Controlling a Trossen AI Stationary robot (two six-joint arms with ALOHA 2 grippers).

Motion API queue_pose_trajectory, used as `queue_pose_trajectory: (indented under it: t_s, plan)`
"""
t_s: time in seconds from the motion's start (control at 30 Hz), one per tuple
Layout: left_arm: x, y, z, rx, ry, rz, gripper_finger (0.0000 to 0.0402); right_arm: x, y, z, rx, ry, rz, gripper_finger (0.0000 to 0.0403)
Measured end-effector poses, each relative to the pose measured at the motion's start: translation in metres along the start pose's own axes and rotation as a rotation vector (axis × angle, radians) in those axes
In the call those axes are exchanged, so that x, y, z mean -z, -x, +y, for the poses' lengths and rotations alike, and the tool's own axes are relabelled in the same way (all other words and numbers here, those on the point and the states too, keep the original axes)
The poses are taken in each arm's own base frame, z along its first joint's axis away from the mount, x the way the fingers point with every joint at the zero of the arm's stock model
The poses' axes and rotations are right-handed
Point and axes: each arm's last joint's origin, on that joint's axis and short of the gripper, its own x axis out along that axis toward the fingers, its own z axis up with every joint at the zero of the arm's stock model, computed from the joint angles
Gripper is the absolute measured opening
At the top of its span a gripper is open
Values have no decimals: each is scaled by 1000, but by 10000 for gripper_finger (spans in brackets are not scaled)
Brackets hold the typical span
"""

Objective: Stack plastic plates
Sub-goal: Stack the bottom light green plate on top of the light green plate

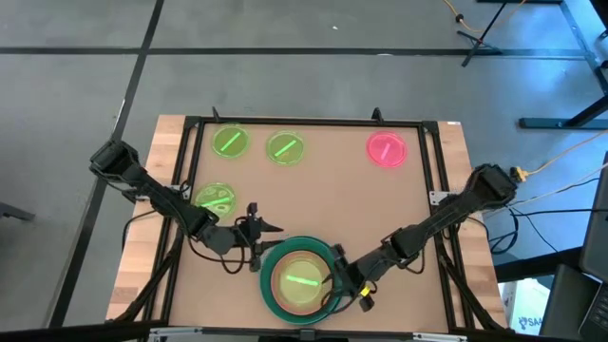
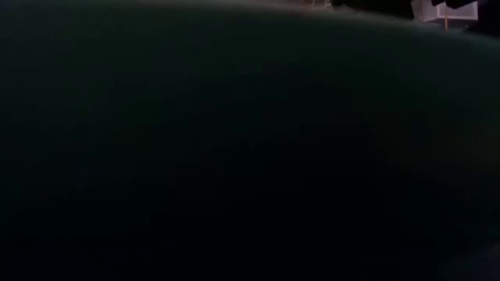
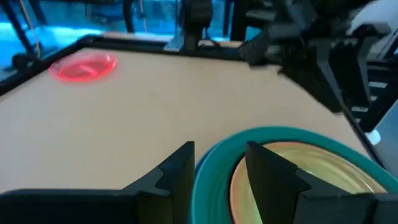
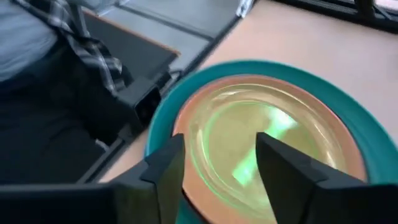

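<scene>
At the near edge of the table (image 1: 399, 209), toward its middle, sits the stack so far: a large teal-green plate (image 1: 302, 282) carrying a salmon-pink plate (image 4: 186, 118) and, on top, a small neon-green plate (image 4: 249, 146). Both arms crowd it. The left gripper (image 3: 217, 168) hovers clear of the teal rim, fingers parted with nothing between them. The right gripper (image 4: 217, 158) hovers over the opposite side of the stack, fingers spread and holding nothing.

Four small plates remain loose: two green plates (image 1: 230, 143) (image 1: 285, 147) along the far edge toward the left corner, a third green plate (image 1: 216, 199) by the left edge, and a pink plate (image 1: 387, 149) toward the far right corner.

As I judge it, the stack wants steadying or centring; a light, even nip on the rim would avoid tilting it and sliding the top plates off.

No brand, label or writing is readable anywhere.
</scene>
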Motion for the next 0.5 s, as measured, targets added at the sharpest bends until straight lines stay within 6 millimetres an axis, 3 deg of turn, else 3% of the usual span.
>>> queue_pose_trajectory:
  t_s: [0.2, 0.5]
  plan:
    - [-6, 27, 16, -82, 91, 219, 137, 3, 28, -4, 102, -11, 52, 206]
    - [36, 58, 43, -354, 267, 720, 137, 51, 33, -10, 328, -116, 159, 206]
